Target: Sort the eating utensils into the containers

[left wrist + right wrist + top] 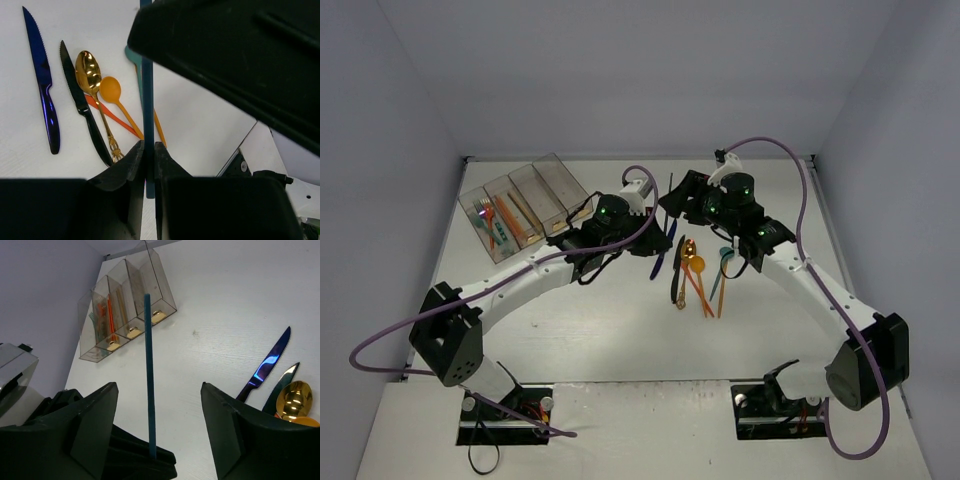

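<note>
Apparent mid-air handover above the table's middle: left gripper (pixel 149 150) clenched on slim teal utensil (pixel 148 365), held upright, probably for carrying to the containers (pixel 560 170) at far left, on that arm's side. Right gripper (pixel 159 387) spread wide, released either side of the same handle. Other utensils (pixel 690 270) lying loose just right. White matte table (pixel 620 330), plain pale lilac walls (pixel 620 70).

teal utensil (pixel 147 100) cut off at 12 o'clock edge, gold spoon (pixel 90 75) handle tip behind left gripper (pixel 149 152) at 7 o'clock, bin (pixel 560 172) contents too small
</note>
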Action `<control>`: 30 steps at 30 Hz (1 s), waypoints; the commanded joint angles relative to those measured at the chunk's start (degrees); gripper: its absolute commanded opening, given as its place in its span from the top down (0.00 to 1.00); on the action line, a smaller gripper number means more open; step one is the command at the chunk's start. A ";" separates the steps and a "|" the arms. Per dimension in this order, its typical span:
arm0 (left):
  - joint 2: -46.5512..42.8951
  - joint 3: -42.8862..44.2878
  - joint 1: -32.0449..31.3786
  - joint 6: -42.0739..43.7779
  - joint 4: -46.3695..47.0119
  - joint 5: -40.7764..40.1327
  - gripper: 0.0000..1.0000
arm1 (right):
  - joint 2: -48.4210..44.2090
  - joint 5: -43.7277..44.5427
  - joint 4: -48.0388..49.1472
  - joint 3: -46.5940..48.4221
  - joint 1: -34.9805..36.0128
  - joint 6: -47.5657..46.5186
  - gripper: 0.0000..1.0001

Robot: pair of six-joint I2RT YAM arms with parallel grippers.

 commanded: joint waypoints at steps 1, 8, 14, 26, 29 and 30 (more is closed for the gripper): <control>-3.18 1.10 0.74 0.53 2.28 -2.29 1.00 | -1.72 0.57 4.96 0.17 0.43 -0.88 0.26; -5.05 -1.03 5.30 0.81 -3.72 -5.51 1.00 | -3.95 1.64 3.87 -2.21 -3.90 -2.71 0.00; -7.73 -3.44 12.54 2.32 -10.05 -8.41 1.00 | -6.99 0.19 -0.18 -4.45 -12.77 -6.95 0.00; 2.78 10.57 38.62 8.15 -30.16 -17.57 1.00 | -10.87 3.43 -8.05 -5.56 -16.53 -14.23 0.00; 9.58 16.54 42.11 8.30 -31.61 -17.57 1.00 | -11.60 3.67 -8.05 -6.36 -16.58 -14.32 0.00; 12.13 18.30 42.89 8.49 -32.44 -17.97 1.00 | -11.93 3.84 -8.47 -6.56 -16.64 -14.38 0.00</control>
